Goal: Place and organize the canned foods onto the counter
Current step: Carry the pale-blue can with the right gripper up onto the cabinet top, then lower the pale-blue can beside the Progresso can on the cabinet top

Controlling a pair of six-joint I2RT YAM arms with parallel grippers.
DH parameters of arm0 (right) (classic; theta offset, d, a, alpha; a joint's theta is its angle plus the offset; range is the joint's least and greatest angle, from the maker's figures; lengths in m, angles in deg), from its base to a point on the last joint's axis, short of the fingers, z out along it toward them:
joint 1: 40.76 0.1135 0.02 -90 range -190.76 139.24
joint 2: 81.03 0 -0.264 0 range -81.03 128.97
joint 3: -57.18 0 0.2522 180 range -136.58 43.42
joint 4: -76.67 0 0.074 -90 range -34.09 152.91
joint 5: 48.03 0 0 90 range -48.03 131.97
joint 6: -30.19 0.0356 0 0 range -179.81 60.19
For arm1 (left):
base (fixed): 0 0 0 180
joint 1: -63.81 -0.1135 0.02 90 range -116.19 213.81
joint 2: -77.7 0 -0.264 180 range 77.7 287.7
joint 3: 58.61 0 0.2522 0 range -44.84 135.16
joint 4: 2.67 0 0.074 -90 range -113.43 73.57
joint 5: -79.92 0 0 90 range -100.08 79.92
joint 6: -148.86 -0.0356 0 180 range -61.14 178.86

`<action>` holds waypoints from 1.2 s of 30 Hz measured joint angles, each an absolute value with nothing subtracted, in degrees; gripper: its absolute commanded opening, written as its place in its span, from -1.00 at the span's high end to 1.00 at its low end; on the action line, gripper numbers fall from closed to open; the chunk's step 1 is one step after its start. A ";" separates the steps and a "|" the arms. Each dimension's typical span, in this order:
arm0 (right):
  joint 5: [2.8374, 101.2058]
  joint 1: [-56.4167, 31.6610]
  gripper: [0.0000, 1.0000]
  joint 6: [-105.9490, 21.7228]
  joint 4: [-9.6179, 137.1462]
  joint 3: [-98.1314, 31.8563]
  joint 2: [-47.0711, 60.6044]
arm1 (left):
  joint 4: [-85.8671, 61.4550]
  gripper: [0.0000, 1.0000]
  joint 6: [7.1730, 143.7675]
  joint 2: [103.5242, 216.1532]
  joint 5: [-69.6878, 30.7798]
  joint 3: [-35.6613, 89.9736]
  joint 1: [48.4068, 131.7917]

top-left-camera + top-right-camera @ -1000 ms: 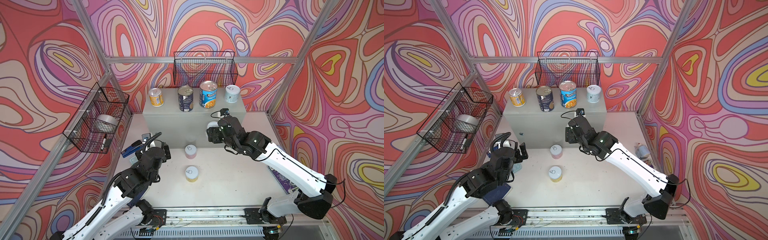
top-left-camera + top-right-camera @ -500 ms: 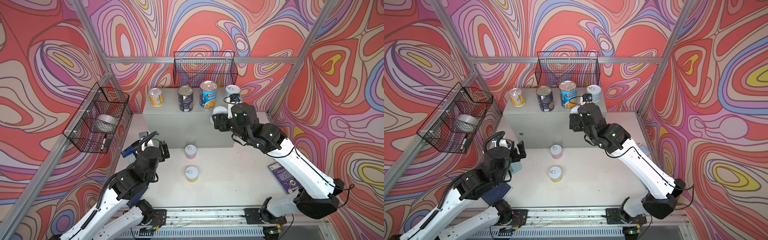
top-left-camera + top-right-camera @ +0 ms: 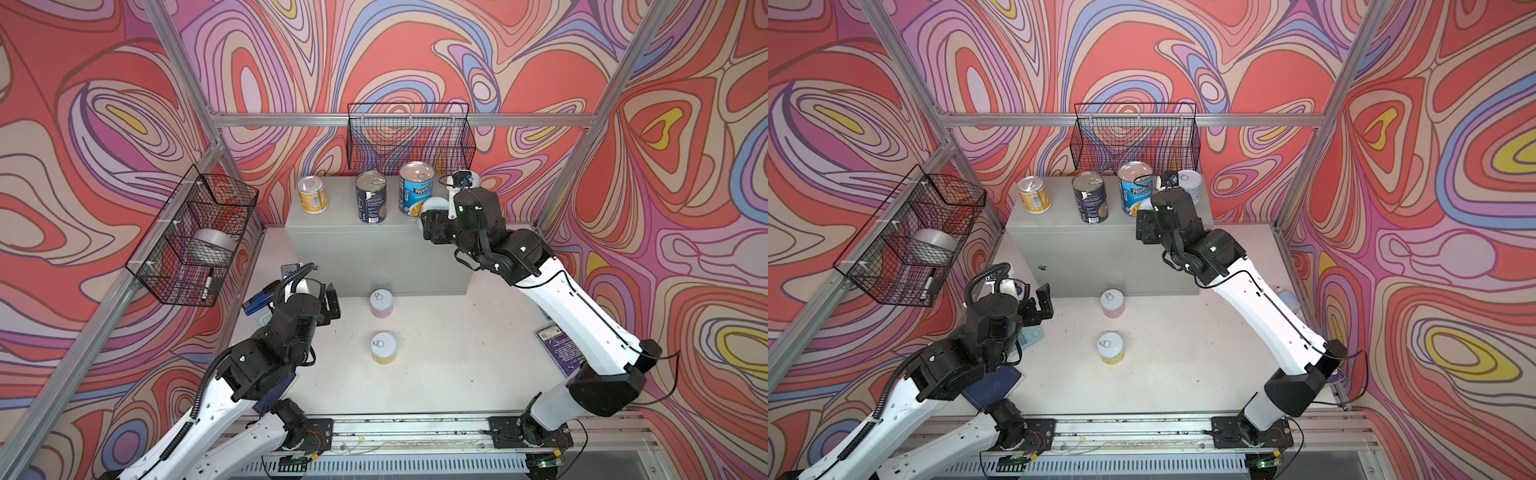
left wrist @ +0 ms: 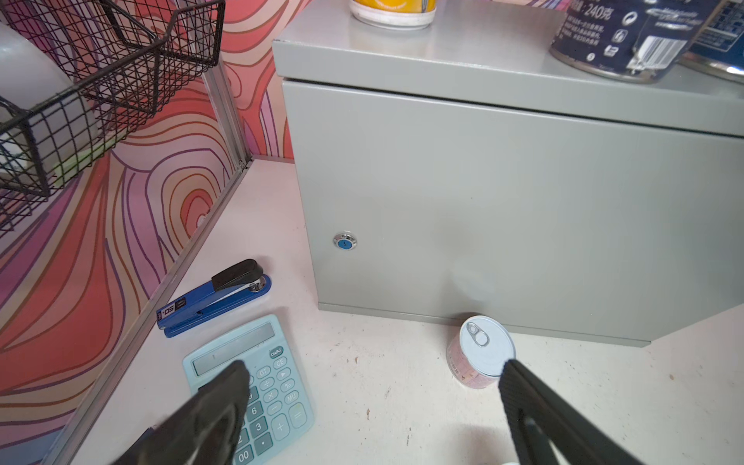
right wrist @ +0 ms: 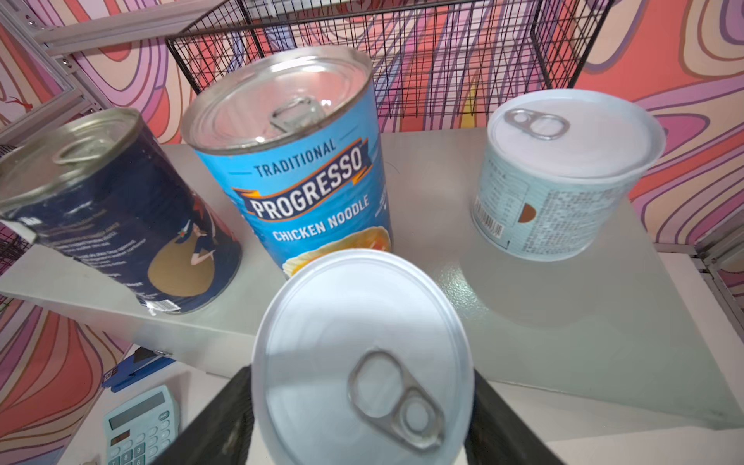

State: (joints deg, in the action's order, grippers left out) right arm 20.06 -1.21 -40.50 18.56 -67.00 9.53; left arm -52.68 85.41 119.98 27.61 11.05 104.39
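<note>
On the counter (image 3: 365, 253), the tall Progresso tin (image 5: 298, 161) could be knocked over as the pale blue tin (image 5: 362, 322), clamped in the right gripper (image 5: 362, 402) at the front edge, is set down. The left gripper (image 4: 372, 364) is held wide, empty.

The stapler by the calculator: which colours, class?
Blue with a black top; the stapler shows best in the left wrist view.

The right gripper (image 5: 364, 406) has carried its pale blue tin (image 3: 435, 204) up to the counter (image 3: 332, 220) top
</note>
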 measured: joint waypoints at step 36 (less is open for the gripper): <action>22.59 -10.39 0.02 -43.67 15.78 -74.91 15.41 | -52.65 -1.00 86.11 119.04 24.40 11.03 104.39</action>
State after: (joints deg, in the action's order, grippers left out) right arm 22.59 -10.39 -43.67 15.78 -74.91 15.41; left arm -52.65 86.11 119.04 24.40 11.03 104.39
